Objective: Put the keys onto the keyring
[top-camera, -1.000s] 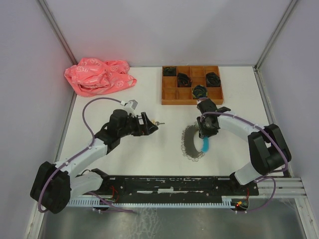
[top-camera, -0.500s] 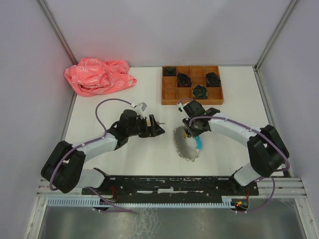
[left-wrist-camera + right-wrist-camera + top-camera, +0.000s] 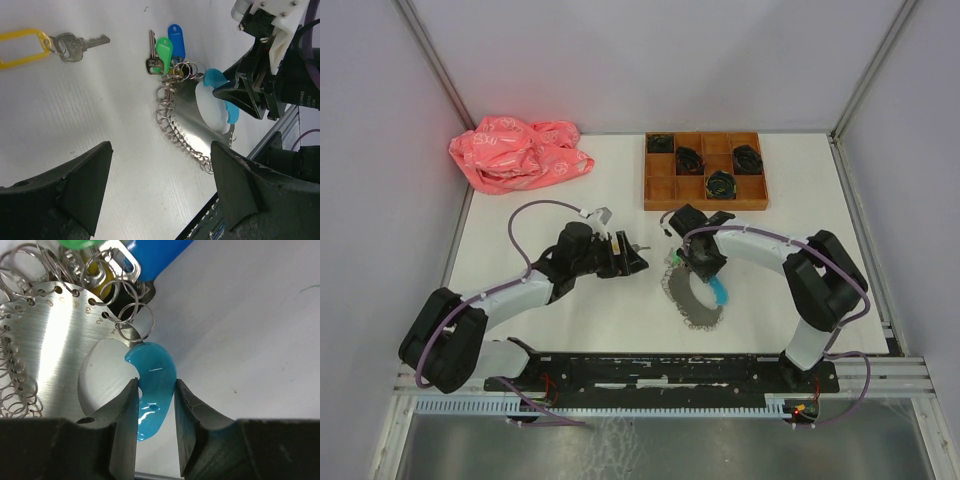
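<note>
Top external: white table (image 3: 620, 195), lilac walls (image 3: 640, 60)

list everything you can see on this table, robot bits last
keyring: 1, silver with light-blue section, table centre
loose key: 1, silver with yellow tag, on table apart from keyring
tags: 2, blue and green, hanging on keyring
tray: 1, brown wood, far right
coiled bundles: 4, black, in tray compartments
crumpled bag: 1, pink, far left corner
left tool: 1, black, open above table
right tool: 1, black, shut on keyring's blue section
</note>
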`<state>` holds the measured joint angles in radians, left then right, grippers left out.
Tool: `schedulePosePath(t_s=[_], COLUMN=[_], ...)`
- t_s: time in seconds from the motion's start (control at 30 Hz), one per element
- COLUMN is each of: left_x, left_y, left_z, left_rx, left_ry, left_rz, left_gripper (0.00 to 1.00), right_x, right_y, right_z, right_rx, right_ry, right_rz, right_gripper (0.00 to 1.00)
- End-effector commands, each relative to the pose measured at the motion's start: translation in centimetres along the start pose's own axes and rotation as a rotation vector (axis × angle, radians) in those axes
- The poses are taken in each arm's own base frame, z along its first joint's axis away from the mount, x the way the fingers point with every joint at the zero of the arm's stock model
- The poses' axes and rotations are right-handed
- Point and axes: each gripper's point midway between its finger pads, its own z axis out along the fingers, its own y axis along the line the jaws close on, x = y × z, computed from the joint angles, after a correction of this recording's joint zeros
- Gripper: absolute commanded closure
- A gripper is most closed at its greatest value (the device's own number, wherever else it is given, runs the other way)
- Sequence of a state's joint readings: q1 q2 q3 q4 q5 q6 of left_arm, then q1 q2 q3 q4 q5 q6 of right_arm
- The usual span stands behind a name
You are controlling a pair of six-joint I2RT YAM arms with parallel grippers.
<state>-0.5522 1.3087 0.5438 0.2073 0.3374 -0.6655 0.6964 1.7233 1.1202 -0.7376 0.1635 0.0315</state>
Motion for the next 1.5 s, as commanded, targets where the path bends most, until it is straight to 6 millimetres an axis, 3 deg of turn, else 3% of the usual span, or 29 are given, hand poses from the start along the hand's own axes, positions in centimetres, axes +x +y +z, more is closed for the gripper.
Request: schedulePosePath(t_s=[0.0, 0.27, 0.57, 0.8, 1.17, 1.47], left_x=[0.4, 0.9, 1.1, 1.4, 2.1, 2.5], left_y=[0.2, 0.8, 1.3, 1.4, 1.9, 2.1], left_z=[-0.5, -0.2, -0.3, -0.1, 0.4, 0.2], left_rx=[-0.012, -0.028, -0.045, -0.045, -0.043, -0.047], left_ry=[-0.013, 0.002, -0.001, 0.011, 0.024, 0.029], left_rz=[-0.026, -0.037, -0.034, -0.037, -0.068, -0.071], left_gripper=[0.15, 0.17, 0.21, 0.25, 0.29, 0.29], right_x=[0.5, -1.2, -6.2, -8.2, -9.2, -8.0], right_y=[-1.3, -0.5, 3.5, 5.0, 6.8, 6.1], right_z=[-1.0, -3.5, -5.4, -4.3, -1.6, 1.0], right_rx=[0.062, -0.006, -0.241, -0.304, -0.293, -0.191], right_ry=[0.046, -0.029, -0.221, -0.223, -0.164, -0.07], right_rz=[-0.013, 0.016, 0.092, 0.156, 0.045, -0.011], right_gripper=[0.59, 0.4, 0.51, 0.61, 0.62, 0.64])
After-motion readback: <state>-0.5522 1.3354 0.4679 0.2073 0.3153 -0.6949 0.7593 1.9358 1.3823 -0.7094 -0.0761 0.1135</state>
